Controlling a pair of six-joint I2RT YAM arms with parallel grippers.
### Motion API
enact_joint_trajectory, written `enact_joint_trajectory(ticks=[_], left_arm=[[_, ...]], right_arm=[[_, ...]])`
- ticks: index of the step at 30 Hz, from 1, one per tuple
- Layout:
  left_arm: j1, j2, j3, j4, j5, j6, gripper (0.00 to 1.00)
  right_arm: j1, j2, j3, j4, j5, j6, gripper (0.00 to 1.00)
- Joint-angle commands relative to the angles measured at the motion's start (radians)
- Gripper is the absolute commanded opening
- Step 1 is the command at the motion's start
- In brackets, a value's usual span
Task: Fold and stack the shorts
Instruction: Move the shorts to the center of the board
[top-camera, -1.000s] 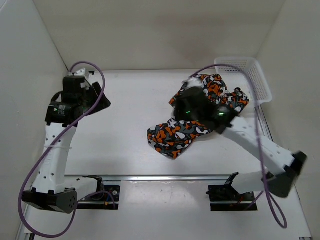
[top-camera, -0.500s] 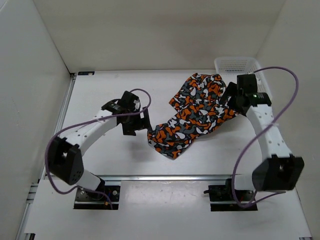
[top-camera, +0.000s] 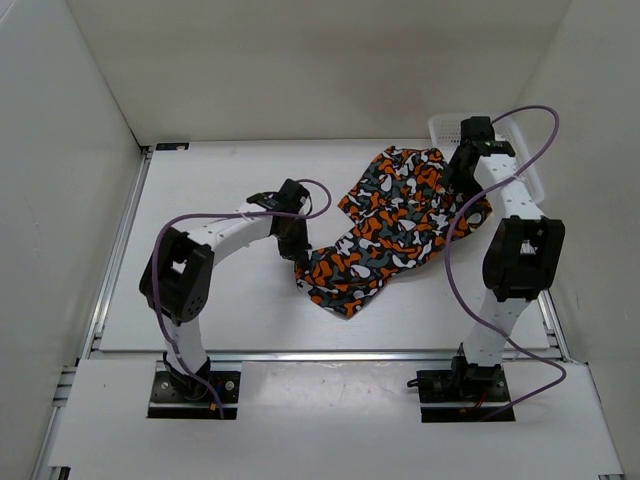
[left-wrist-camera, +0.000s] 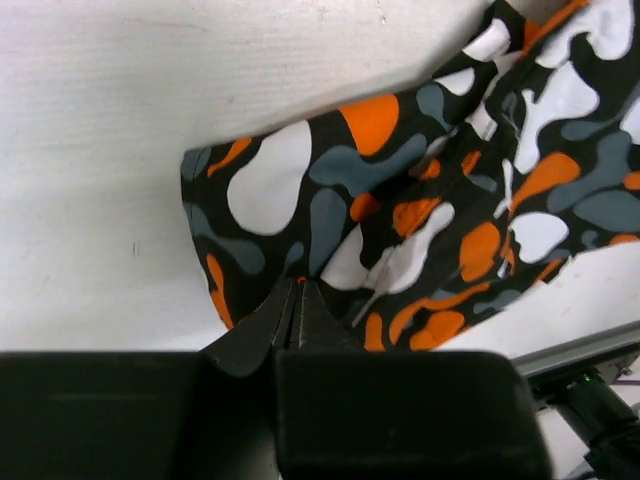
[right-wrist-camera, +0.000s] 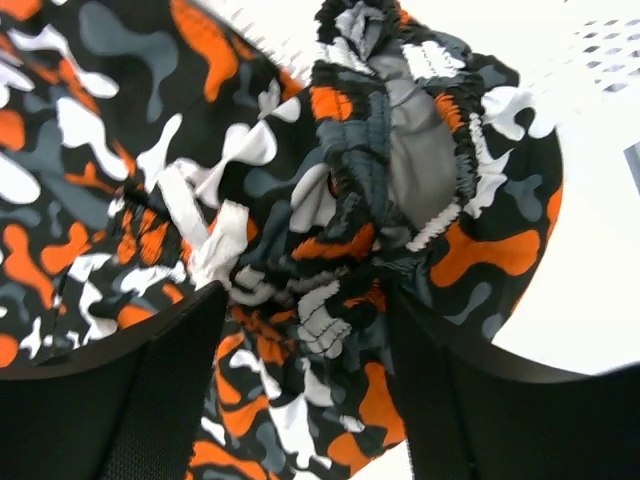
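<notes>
The shorts (top-camera: 395, 225), in an orange, black, grey and white camouflage print, lie diagonally across the table's middle, from near the basket down to the front. My left gripper (top-camera: 298, 250) sits at their lower left edge. In the left wrist view its fingers (left-wrist-camera: 299, 284) are pressed together, pinching the hem of the shorts (left-wrist-camera: 400, 200). My right gripper (top-camera: 462, 200) is at the right end of the shorts. In the right wrist view it (right-wrist-camera: 308, 300) stands open, its fingers astride the bunched elastic waistband (right-wrist-camera: 400, 150).
A white mesh basket (top-camera: 528, 165) stands at the back right corner, just behind the right arm; its wall (right-wrist-camera: 610, 40) shows in the right wrist view. White walls close in the table on the left, back and right. A metal rail (top-camera: 320, 353) runs along the front.
The left arm swung in from the far left to the edge of the shorts and its gripper shut there. The right gripper left the middle of the shorts for the waistband end by the basket.
</notes>
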Motion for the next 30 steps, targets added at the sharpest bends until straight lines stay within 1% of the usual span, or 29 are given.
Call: enact_joint_trajectory(ticks=[1,2,3,6,7,8,9,15,17,19,20,21,22,23,24,27,30], left_arm=[[-0.006,0.019,0.033,0.011,0.003,0.009,0.10],[-0.006,0.032,0.033,0.011,0.003,0.009,0.10],[-0.006,0.032,0.033,0.011,0.003,0.009,0.10],[-0.006,0.032,0.042,0.011,-0.017,0.009,0.10],[-0.006,0.021,0.051,0.011,-0.027,0.020,0.10],[-0.006,0.021,0.051,0.011,-0.027,0.020,0.10],[-0.006,0.010,0.060,0.011,-0.027,0.020,0.10],[0.044,-0.074,0.096,-0.024,-0.049,0.053,0.10],[0.053,-0.103,0.109,-0.047,-0.037,0.082,0.12],[0.053,-0.120,0.120,-0.058,-0.015,0.095,0.26],[0.036,-0.148,0.084,-0.067,-0.002,0.095,0.46],[0.024,-0.164,0.056,-0.067,0.008,0.095,0.62],[0.007,-0.181,0.029,-0.067,0.008,0.086,0.77],[-0.033,-0.201,-0.020,-0.067,-0.016,0.075,0.87],[-0.054,-0.211,-0.041,-0.058,-0.026,0.064,0.99],[-0.127,-0.220,-0.065,-0.026,-0.061,0.073,1.00],[-0.150,-0.157,-0.056,-0.013,-0.101,0.083,1.00]], right_arm=[[-0.002,0.027,0.055,-0.017,0.077,-0.016,0.69],[-0.002,0.038,0.055,-0.017,0.077,-0.016,0.63],[-0.002,0.038,0.065,-0.017,0.077,-0.016,0.47],[-0.002,0.047,0.074,-0.017,0.065,-0.025,0.22],[-0.002,0.047,0.074,-0.017,0.054,-0.025,0.08],[-0.002,0.035,0.074,-0.017,0.054,-0.025,0.02],[-0.002,0.014,0.074,-0.017,0.054,-0.025,0.00],[-0.002,-0.093,0.084,-0.017,0.015,-0.025,0.00],[0.009,-0.094,0.084,-0.017,0.014,-0.034,0.00],[0.009,-0.104,0.084,-0.017,0.014,-0.034,0.00],[0.009,-0.104,0.070,-0.017,0.014,-0.034,0.00],[0.009,-0.104,0.058,-0.017,0.014,-0.034,0.00],[0.009,-0.104,0.058,-0.017,0.014,-0.034,0.00],[0.009,-0.104,0.041,-0.017,0.014,-0.034,0.00],[0.009,-0.104,0.041,-0.017,0.014,-0.034,0.00],[0.009,-0.114,0.019,-0.008,0.014,-0.034,0.00],[0.009,-0.123,-0.001,-0.008,0.014,-0.024,0.00]])
